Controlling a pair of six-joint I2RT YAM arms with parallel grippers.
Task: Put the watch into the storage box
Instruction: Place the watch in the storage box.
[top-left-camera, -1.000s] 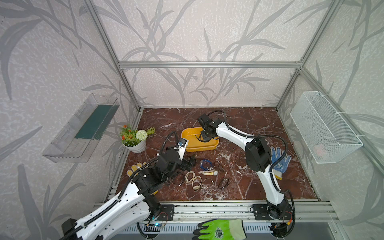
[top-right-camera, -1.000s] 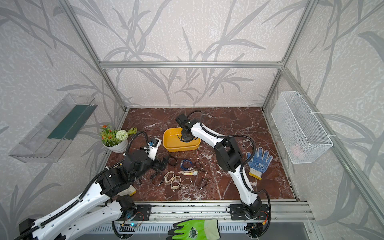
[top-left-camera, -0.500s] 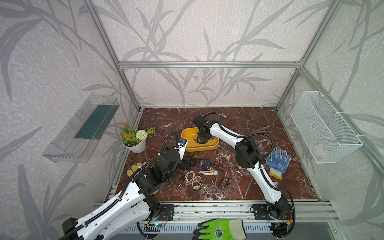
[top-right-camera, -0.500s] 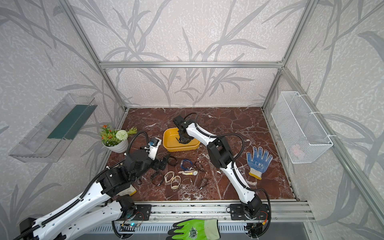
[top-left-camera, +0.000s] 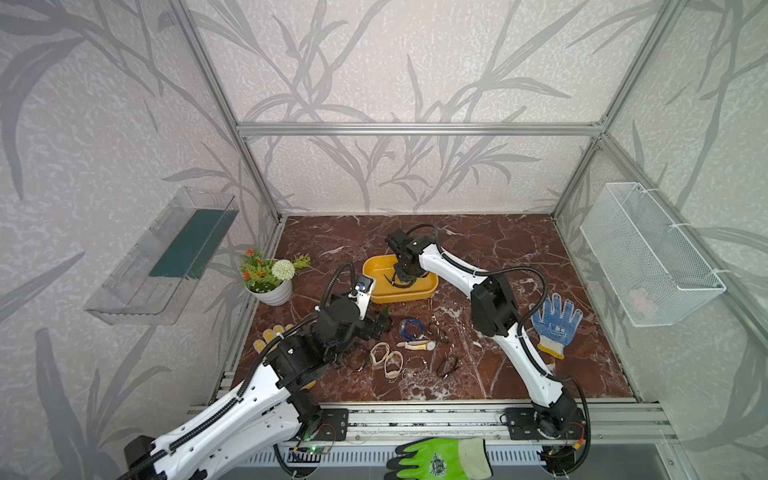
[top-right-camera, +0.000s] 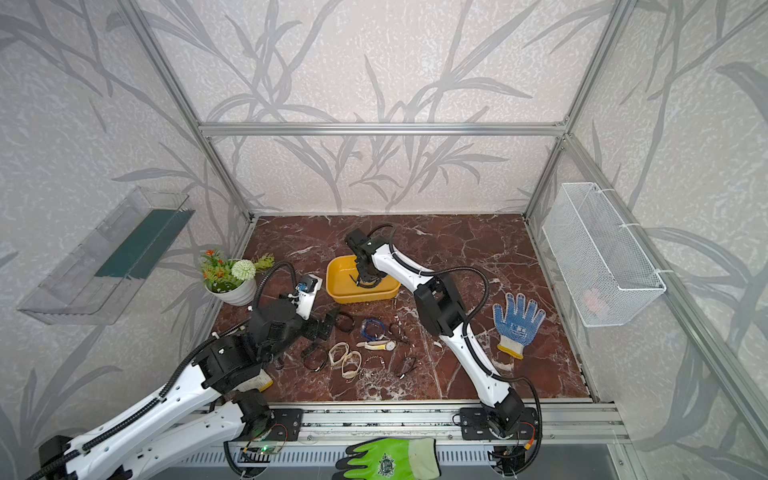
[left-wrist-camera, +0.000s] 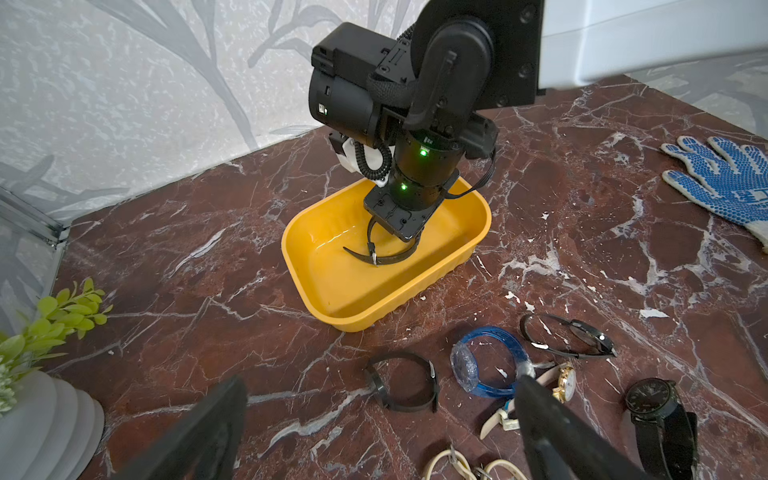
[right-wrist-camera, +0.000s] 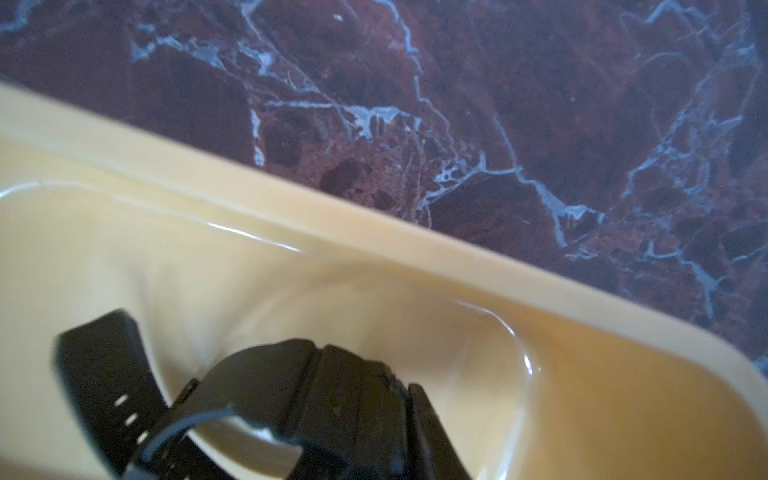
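The yellow storage box (top-left-camera: 374, 291) (top-right-camera: 337, 286) (left-wrist-camera: 332, 291) (right-wrist-camera: 374, 232) stands mid-table. My right gripper (top-left-camera: 405, 274) (top-right-camera: 365, 279) (left-wrist-camera: 409, 243) reaches down into it, shut on a black watch (left-wrist-camera: 374, 255) (right-wrist-camera: 311, 395) whose strap touches the box floor. One of its fingers (right-wrist-camera: 432, 436) presses the watch case; the other is hidden. My left gripper (top-left-camera: 376, 326) (top-right-camera: 324, 328) (left-wrist-camera: 374, 432) hangs open and empty above the table in front of the box, near a black watch band (left-wrist-camera: 401, 382).
Loose on the marble lie a blue clear watch (left-wrist-camera: 486, 361), a gold watch (left-wrist-camera: 565, 380), a black watch (left-wrist-camera: 652, 401) and beige bands (top-left-camera: 386, 359). A flower pot (top-left-camera: 270, 286) stands left of the box, a blue-dotted glove (top-left-camera: 555, 322) right. A wire basket (top-left-camera: 648, 253) hangs on the right wall.
My right arm has swung a little to the left and brought the watch down into the box. The left arm has not moved.
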